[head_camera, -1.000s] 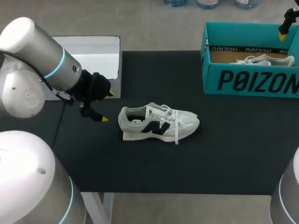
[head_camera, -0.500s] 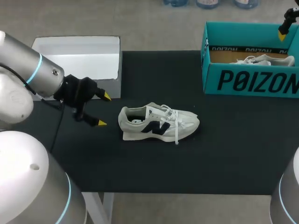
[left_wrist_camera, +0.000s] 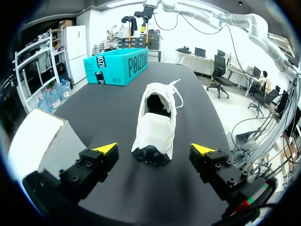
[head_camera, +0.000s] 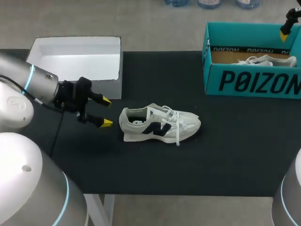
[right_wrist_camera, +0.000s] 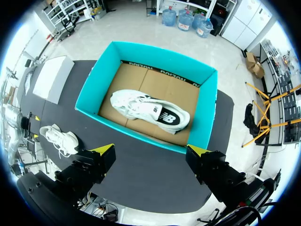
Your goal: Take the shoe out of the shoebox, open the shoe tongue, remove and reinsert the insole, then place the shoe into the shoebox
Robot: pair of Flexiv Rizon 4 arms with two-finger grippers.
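Note:
A white sneaker [head_camera: 159, 124] with a dark side logo lies on the black table, heel toward my left gripper [head_camera: 104, 112]. That gripper is open and sits just left of the heel, apart from it. In the left wrist view the sneaker [left_wrist_camera: 155, 123] lies straight ahead of my left gripper [left_wrist_camera: 154, 149], heel nearest. The teal shoebox [head_camera: 251, 82] stands at the back right with a second white shoe [head_camera: 263, 60] inside. My right gripper [head_camera: 285, 34] hangs high over the box; in the right wrist view it [right_wrist_camera: 150, 152] is open above the shoebox [right_wrist_camera: 203, 126] and the shoe [right_wrist_camera: 149, 109] in it.
A white box lid [head_camera: 75, 59] lies at the back left, right behind my left arm. In the left wrist view the lid [left_wrist_camera: 37, 139] is beside the gripper's finger. Bare black table [head_camera: 197, 165] runs along the front and between sneaker and shoebox.
My left arm has swung down and to the left, its gripper lowering toward the table and turning to point at the sneaker's heel. Right arm and sneaker unmoved.

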